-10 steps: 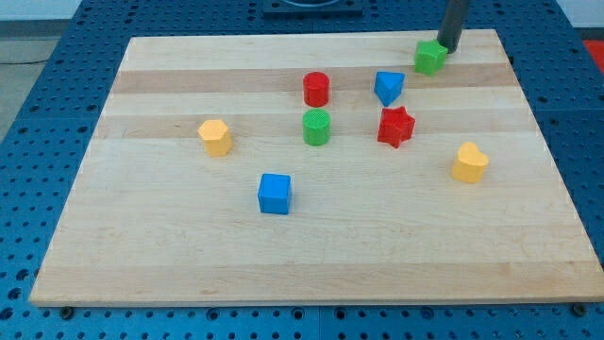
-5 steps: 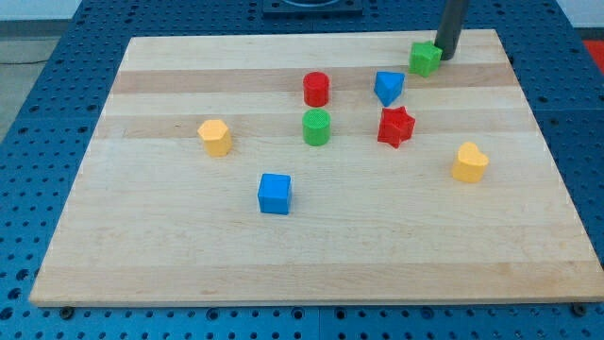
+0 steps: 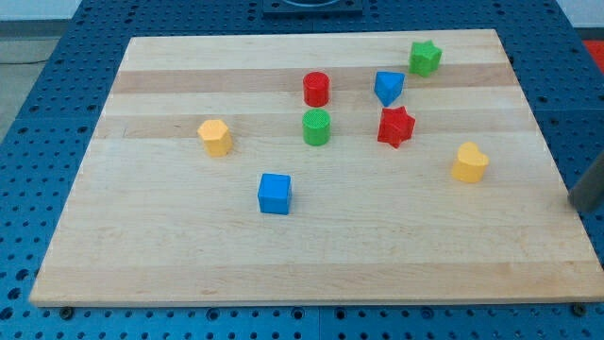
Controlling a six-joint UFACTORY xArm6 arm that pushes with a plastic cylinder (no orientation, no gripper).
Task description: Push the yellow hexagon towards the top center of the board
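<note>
The yellow hexagon (image 3: 215, 137) sits on the left part of the wooden board (image 3: 189, 246), well away from the other blocks. My rod shows only as a blurred dark shape at the view's right edge, with my tip (image 3: 577, 205) just off the board's right side. It is far to the right of the yellow hexagon and touches no block. The nearest block to it is a yellow heart-like block (image 3: 469, 162).
A green star (image 3: 426, 58) lies near the top right. A red cylinder (image 3: 316, 89), blue block (image 3: 388, 88), green cylinder (image 3: 316, 127) and red star (image 3: 396, 127) cluster at centre. A blue cube (image 3: 275, 194) lies below them.
My rod left the green star at the top right and swung down to the view's right edge. The green star shifted slightly left before that.
</note>
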